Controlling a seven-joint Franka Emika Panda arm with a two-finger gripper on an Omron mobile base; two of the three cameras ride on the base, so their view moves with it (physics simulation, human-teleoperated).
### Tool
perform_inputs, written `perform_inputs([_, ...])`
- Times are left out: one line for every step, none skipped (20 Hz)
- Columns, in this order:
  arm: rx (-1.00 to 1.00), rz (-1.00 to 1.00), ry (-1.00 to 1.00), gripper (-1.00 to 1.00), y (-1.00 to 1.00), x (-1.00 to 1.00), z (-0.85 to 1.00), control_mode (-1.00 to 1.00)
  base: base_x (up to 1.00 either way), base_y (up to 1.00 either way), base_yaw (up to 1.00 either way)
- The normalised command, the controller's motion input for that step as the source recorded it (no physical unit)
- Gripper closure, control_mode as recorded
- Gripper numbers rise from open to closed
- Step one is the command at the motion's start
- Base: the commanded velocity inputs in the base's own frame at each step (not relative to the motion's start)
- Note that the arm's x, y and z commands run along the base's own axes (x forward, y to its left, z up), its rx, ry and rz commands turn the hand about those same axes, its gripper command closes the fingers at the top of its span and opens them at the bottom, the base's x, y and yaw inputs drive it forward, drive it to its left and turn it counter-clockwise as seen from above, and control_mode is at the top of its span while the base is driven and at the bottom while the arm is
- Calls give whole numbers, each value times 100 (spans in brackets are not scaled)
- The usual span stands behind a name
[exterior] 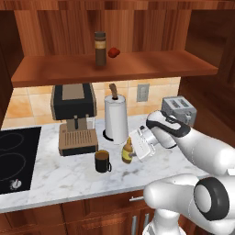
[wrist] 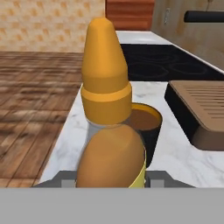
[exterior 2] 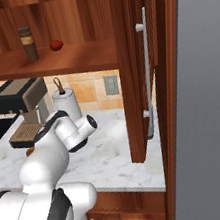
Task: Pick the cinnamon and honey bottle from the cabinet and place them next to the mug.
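Note:
The honey bottle [exterior: 127, 151], amber with a yellow pointed cap, is low at the marble counter just right of the mug [exterior: 102, 161]. My gripper [exterior: 133, 153] is shut on its body from the right. In the hand view the honey bottle [wrist: 107, 109] sits between the fingertips [wrist: 65, 180], with the dark mug [wrist: 148, 126] right behind it. I cannot tell whether the bottle's base touches the counter. The cinnamon [exterior: 100, 48], a tall dark jar, stands upright on the shelf of the open cabinet [exterior: 137, 66]. The same cinnamon [exterior 2: 28, 44] and cabinet [exterior 2: 78, 56] appear from the right side.
A small red lump [exterior: 113, 52] lies on the shelf beside the cinnamon. A coffee machine [exterior: 73, 117] stands behind the mug, with a paper towel roll [exterior: 115, 118] and a toaster [exterior: 182, 109] to its right and the black stove [exterior: 16, 158] to its left. An open cabinet door [exterior 2: 148, 70] hangs at right.

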Motion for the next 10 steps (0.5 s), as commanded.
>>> perform_inputs([0, 1, 0, 100, 24, 0, -14, -100, 0, 0, 0])
perform_inputs([0, 0, 0, 100, 24, 0, -14, -100, 0, 0, 0])
perform_inputs([0, 0, 0, 100, 24, 0, -11, -100, 0, 0, 0])
perform_inputs([0, 0, 0, 100, 21, 0, -10, -100, 0, 0, 0])
perform_inputs([0, 0, 0, 100, 19, 0, -9, -100, 0, 0, 0])
perform_inputs([0, 0, 0, 100, 19, 0, -9, -100, 0, 0, 0])
perform_inputs([0, 0, 0, 100, 16, 0, -3, -100, 0, 0, 0])
perform_inputs([0, 0, 0, 100, 15, 0, -5, -100, 0, 0, 0])
perform_inputs([0, 0, 0, 100, 12, 0, -6, -100, 0, 0, 0])
perform_inputs([0, 0, 0, 100, 6, 0, -13, -100, 0, 0, 0])
